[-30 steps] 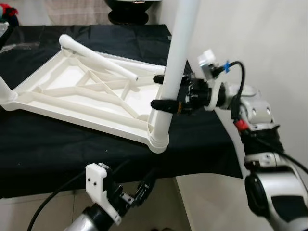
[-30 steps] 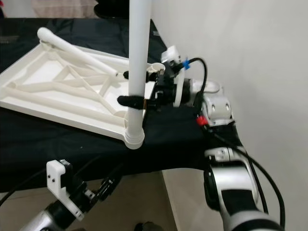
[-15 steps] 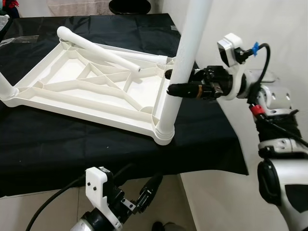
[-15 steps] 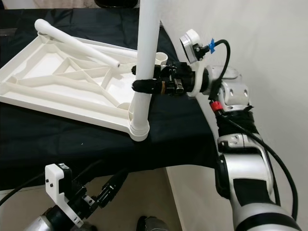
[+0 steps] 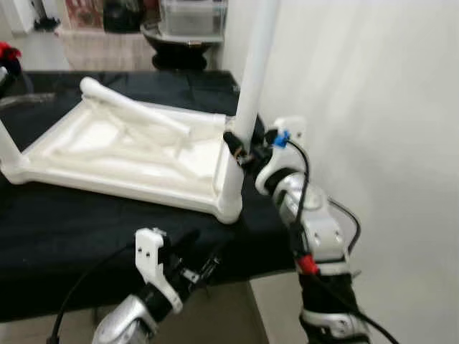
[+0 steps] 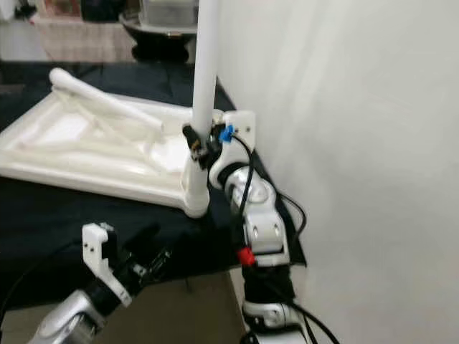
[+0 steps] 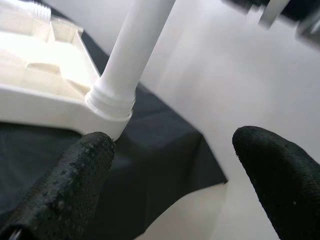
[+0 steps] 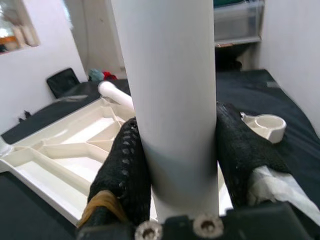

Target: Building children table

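- Your white plastic tabletop (image 5: 107, 154) lies underside up on the black-covered table (image 5: 64, 229), ribs facing you, so that the corner sockets are open for legs.
- The upright leg (image 5: 247, 93) stands in the near right corner socket (image 5: 228, 204) of the tabletop, close to the table's edge and to the white wall (image 5: 373, 129).
- Your right gripper (image 8: 175, 165) is clamped around that leg partway up; in its wrist view the two black fingers (image 8: 122, 170) press on either side of the white tube. That grip looks meant to keep the leg vertical while it seats in the socket.
- A second leg (image 5: 133, 111) lies loose across the ribs, one end at the far left corner. It seems to be waiting its turn.
- Another standing leg (image 5: 7, 147) shows at the left edge of the head view, at the near left corner.
- Your left gripper (image 5: 190, 261) hangs near the table's front edge with its fingers (image 7: 75, 185) spread apart, holding nothing. Its wrist camera looks down at the seated leg's collar, so it is placed to help if needed.
- The head views are slightly blurred, so you cannot tell whether the leg is fully home.
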Controlling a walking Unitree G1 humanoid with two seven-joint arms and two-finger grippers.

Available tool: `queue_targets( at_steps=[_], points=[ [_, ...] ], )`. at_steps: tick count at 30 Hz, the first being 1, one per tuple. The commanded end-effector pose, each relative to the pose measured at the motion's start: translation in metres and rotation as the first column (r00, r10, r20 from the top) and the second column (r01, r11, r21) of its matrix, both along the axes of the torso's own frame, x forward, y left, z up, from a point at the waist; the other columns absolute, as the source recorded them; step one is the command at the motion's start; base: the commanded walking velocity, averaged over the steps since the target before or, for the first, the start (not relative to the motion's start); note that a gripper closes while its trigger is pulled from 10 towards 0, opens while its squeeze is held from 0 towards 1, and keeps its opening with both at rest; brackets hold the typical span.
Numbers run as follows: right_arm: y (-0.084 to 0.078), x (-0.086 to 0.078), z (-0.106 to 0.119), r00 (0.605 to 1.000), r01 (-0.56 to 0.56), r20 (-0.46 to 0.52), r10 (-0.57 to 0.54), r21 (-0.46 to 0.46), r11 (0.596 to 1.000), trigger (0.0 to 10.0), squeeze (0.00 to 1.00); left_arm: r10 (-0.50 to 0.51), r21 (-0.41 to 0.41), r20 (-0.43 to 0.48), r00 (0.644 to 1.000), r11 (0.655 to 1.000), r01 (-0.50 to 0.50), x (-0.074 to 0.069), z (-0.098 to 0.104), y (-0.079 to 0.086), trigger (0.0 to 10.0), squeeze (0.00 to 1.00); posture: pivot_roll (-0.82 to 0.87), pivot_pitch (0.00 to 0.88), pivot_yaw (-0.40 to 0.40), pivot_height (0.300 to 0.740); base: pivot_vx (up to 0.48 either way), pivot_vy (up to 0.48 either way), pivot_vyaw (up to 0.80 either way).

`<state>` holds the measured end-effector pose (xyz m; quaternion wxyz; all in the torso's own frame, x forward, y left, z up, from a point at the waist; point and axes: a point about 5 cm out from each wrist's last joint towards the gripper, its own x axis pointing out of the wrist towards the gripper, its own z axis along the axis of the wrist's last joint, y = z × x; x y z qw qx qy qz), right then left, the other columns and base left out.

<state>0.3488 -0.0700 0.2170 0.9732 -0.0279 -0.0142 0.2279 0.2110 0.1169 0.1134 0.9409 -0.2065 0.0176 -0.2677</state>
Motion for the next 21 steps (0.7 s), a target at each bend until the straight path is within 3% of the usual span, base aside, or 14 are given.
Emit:
queue_targets(
  at_steps=[1, 4, 5, 6, 7, 8, 10, 12, 14, 16, 18, 19, 20, 21],
  points=[
    [0.002, 0.006, -0.037, 0.987, -0.003, -0.161, -0.008, -0.071, 0.997, 0.0, 0.0, 0.008, -0.002, -0.005, 1.0, 1.0, -0.008, 0.004, -0.004, 0.0, 10.0, 0.0, 0.01, 0.0, -0.139, 0.74, 0.0, 0.0, 0.0],
    [0.001, 0.012, -0.031, 0.988, -0.003, -0.155, -0.008, -0.071, 0.998, 0.0, 0.0, 0.021, 0.009, -0.001, 1.0, 1.0, -0.021, 0.008, -0.004, 0.001, 10.0, 0.0, 0.01, 0.0, -0.138, 0.74, 0.0, 0.0, 0.0],
    [0.0, 0.013, -0.029, 0.989, -0.013, -0.148, -0.001, -0.091, 0.996, 5.8, 0.0, 0.032, 0.011, -0.001, 0.999, 0.999, -0.032, 0.009, -0.005, 0.002, 10.0, 0.0, 0.01, 0.0, -0.132, 0.74, 0.0, 0.0, 0.0],
    [0.0, 0.013, -0.029, 0.989, -0.013, -0.148, -0.001, -0.091, 0.996, 5.8, 0.0, 0.032, 0.011, -0.001, 0.999, 0.999, -0.032, 0.009, -0.005, 0.002, 10.0, 0.0, 0.01, 0.0, -0.132, 0.74, 0.0, 0.0, 0.0],
    [0.001, 0.01, -0.021, 0.992, -0.035, -0.126, 0.027, -0.064, 0.997, 10.0, 0.0, 0.035, 0.012, 0.001, 0.999, 0.999, -0.035, 0.01, -0.005, 0.002, 10.0, 0.0, 0.02, 0.0, -0.129, 0.74, 0.0, 0.0, 0.0],
    [0.0, 0.007, -0.015, 0.989, -0.119, -0.096, 0.11, -0.089, 0.989, 10.0, 0.98, 0.036, 0.015, 0.004, 0.999, 0.999, -0.036, 0.01, -0.005, 0.002, 10.0, 0.0, 0.02, 0.0, -0.129, 0.74, 0.0, 0.0, 0.0],
    [0.001, 0.004, -0.012, 0.985, -0.163, -0.078, 0.155, -0.115, 0.98, 10.0, 1.0, 0.035, 0.016, 0.009, 0.999, 0.999, -0.035, 0.011, -0.005, 0.001, 10.0, 0.0, 0.02, 0.0, -0.129, 0.74, 0.0, 0.0, 0.0],
    [-0.008, 0.005, 0.002, 0.946, -0.325, -0.018, 0.324, -0.086, 0.942, 10.0, 1.0, 0.029, 0.013, 0.017, 0.999, 0.999, -0.029, 0.007, -0.003, -0.001, 10.0, 0.0, 0.04, 0.0, -0.128, 0.74, 0.0, 0.0, 0.0],
    [-0.018, 0.003, 0.014, 0.852, -0.52, 0.029, 0.523, -0.072, 0.851, 10.0, 1.0, 0.023, 0.01, 0.024, 0.999, 1.0, -0.023, 0.0, 0.0, -0.005, 10.0, 0.0, 0.06, 0.009, -0.136, 0.74, 0.0, 0.0, 0.0],
    [-0.022, 0.003, 0.017, 0.816, -0.574, 0.036, 0.577, -0.066, 0.816, 10.0, 1.0, 0.021, 0.008, 0.026, 0.999, 1.0, -0.021, -0.003, 0.002, -0.006, 10.0, 0.0, 0.06, 0.009, -0.136, 0.74, 0.0, 0.0, 0.0],
    [-0.022, 0.003, 0.017, 0.816, -0.574, 0.036, 0.577, -0.066, 0.816, 10.0, 1.0, 0.021, 0.008, 0.026, 0.999, 1.0, -0.021, -0.003, 0.002, -0.006, 10.0, 0.0, 0.06, 0.009, -0.136, 0.74, 0.0, 0.0, 0.0],
    [-0.026, 0.001, 0.022, 0.763, -0.64, 0.046, 0.644, -0.082, 0.764, 10.0, 1.0, 0.017, 0.006, 0.028, 0.999, 1.0, -0.017, -0.011, 0.004, -0.007, 10.0, 0.0, 0.09, 0.056, -0.136, 0.74, 0.0, 0.0, 0.0],
    [-0.026, 0.001, 0.022, 0.763, -0.64, 0.046, 0.644, -0.082, 0.764, 10.0, 1.0, 0.017, 0.006, 0.028, 0.999, 1.0, -0.017, -0.011, 0.004, -0.007, 10.0, 0.0, 0.09, 0.056, -0.136, 0.74, 0.0, 0.0, 0.0],
    [-0.03, 0.004, 0.028, 0.7, -0.709, 0.054, 0.712, -0.07, 0.702, 10.0, 1.0, 0.01, 0.003, 0.027, 1.0, 1.0, -0.01, -0.021, 0.008, -0.008, 10.0, 0.0, 0.12, 0.104, -0.132, 0.74, 0.0, 0.0, 0.0]
  ],
)
